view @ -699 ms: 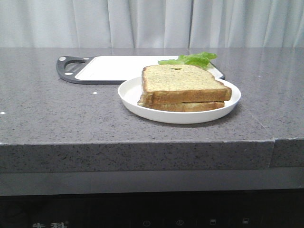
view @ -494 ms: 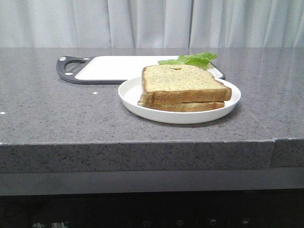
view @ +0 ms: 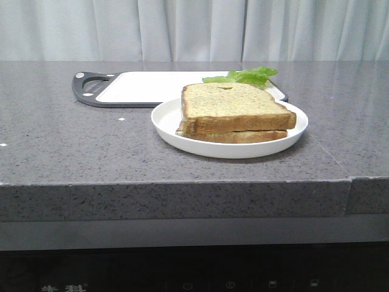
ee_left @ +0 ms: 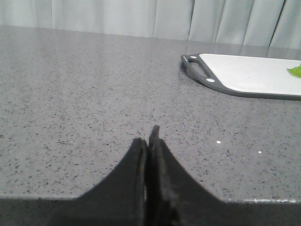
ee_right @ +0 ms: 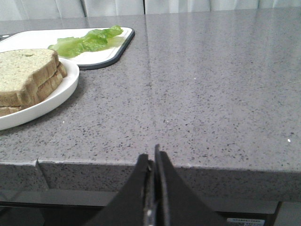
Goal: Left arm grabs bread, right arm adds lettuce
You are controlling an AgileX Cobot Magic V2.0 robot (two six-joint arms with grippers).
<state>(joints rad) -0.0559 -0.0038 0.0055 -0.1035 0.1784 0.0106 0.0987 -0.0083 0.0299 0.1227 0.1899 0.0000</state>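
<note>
From the front, the bread (view: 234, 104) covers nearly all of the thinner slice (view: 243, 136) under it, and also the near part of the lettuce (view: 246, 76). My left wrist view shows only the tip of the lettuce (ee_left: 296, 71); the edge cuts the cutting board (ee_left: 249, 75). In my right wrist view the plate (ee_right: 44, 106) is cut off.

On the counter (view: 73, 152), the bread (view: 234, 106) sits stacked on a thinner slice (view: 237, 136) in a plate (view: 167, 121), with the cutting board (view: 146, 88) just behind carrying the lettuce (view: 246, 76) at its right end.
</note>
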